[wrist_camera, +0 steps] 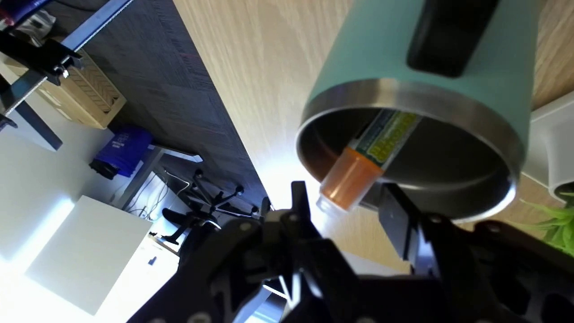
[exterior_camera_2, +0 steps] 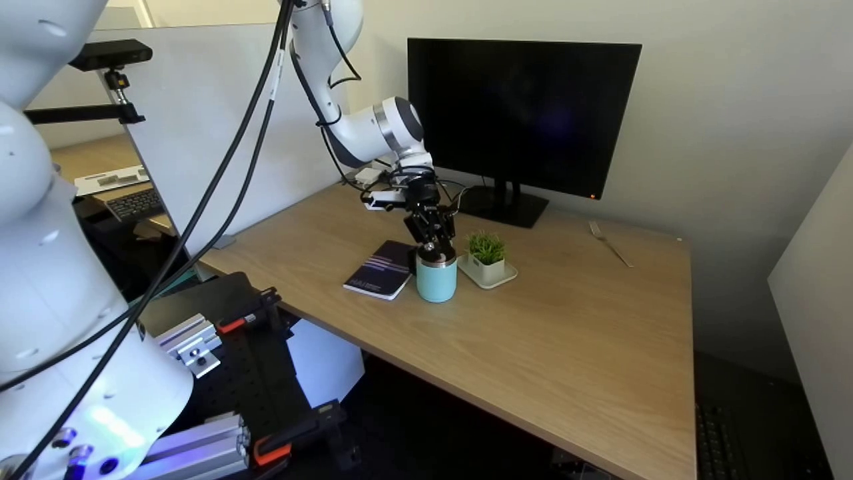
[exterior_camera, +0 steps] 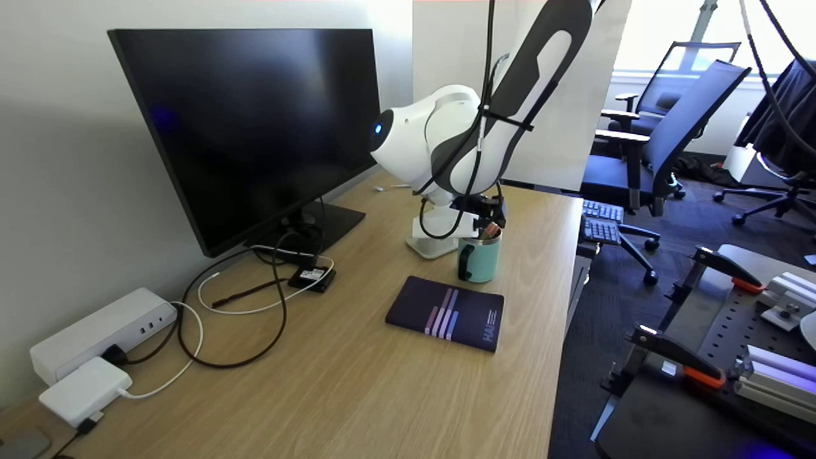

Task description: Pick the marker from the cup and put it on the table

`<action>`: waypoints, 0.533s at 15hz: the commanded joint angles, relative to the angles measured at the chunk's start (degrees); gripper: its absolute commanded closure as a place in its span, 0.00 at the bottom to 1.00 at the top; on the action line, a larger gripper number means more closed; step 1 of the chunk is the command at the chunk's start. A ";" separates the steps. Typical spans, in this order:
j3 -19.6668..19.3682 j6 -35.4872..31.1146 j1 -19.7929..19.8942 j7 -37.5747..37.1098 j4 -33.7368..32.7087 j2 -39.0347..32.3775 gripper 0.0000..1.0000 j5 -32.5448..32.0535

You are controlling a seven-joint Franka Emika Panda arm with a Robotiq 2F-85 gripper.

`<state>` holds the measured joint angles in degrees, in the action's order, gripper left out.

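Orange at its capped end, the marker (wrist_camera: 356,172) leans inside the teal cup (wrist_camera: 376,63), that end poking out past the metallic rim. The gripper (wrist_camera: 343,193) is spread, one finger to each side of the cap, a gap visible on one side; it holds nothing. Under the cup runs the table (exterior_camera_2: 566,320), its top a pale wood grain, faintly streaked, with a bright patch of glare near the cup in the wrist view. Just beside the cup, a dark notebook (exterior_camera: 446,312) with pastel stripes lies flat, and a pale tray (exterior_camera_2: 508,273) carries a potted plant (exterior_camera_2: 487,248). Farther off on the wood, in an exterior view, rests a fork (exterior_camera_2: 611,247); elsewhere black and white cables (exterior_camera: 220,366) loop near a white box (exterior_camera: 102,328) with sockets. A large monitor (exterior_camera: 255,127), its screen black, stands at the back, close to a grey wall (exterior_camera: 57,146). Past the table's edge come dark carpet (exterior_camera: 692,226), then blue office chairs (exterior_camera: 692,127), and beyond them a bright window (exterior_camera: 656,29).
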<state>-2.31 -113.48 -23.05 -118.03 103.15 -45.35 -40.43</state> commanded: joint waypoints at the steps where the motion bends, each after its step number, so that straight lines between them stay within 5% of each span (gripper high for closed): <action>1: 0.38 -1.35 0.69 -0.18 -0.64 -0.68 0.53 -1.29; 5: 0.29 -2.16 0.57 -0.07 -0.79 -0.90 0.57 -1.24; 7: 0.24 -2.24 0.50 -0.06 -0.92 -0.97 0.82 -1.26; 8: 0.23 -2.25 0.48 0.01 -1.00 -1.00 0.84 -1.31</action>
<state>-2.31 -115.05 -23.05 -118.03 103.05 -45.66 -40.45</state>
